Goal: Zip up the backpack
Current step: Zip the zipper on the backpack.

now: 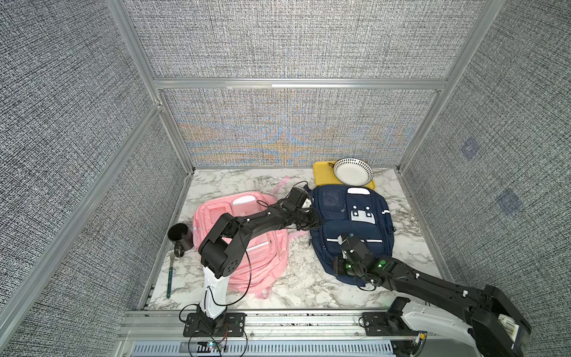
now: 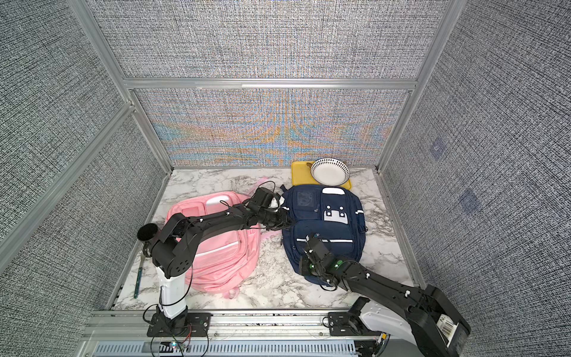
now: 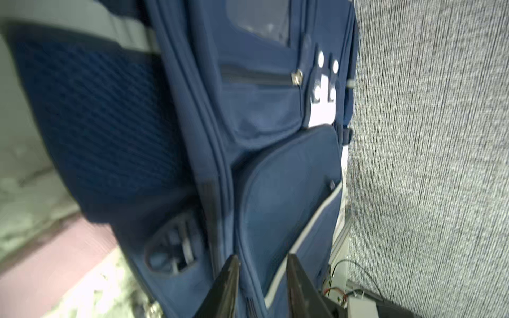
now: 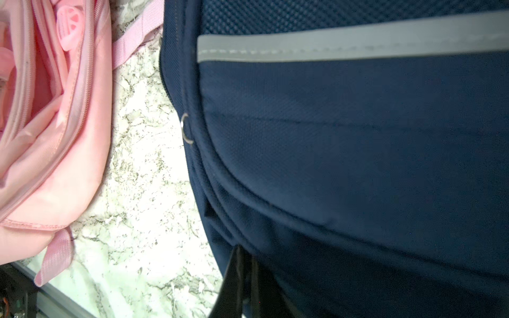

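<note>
Right tool clenches the navy backpack's lower hem, seemingly anchoring it flat on the marble worktop; left tool stands parted astride its side zipper track, gripping nothing.

Navy backpack, lying flat, front pockets up

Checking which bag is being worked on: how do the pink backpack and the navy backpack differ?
The pink backpack is pale pink; the navy backpack is dark blue with white trim. The left claw and right claw are at the navy backpack, neither at the pink backpack. Both lie flat, face up, on the marble table.
</note>
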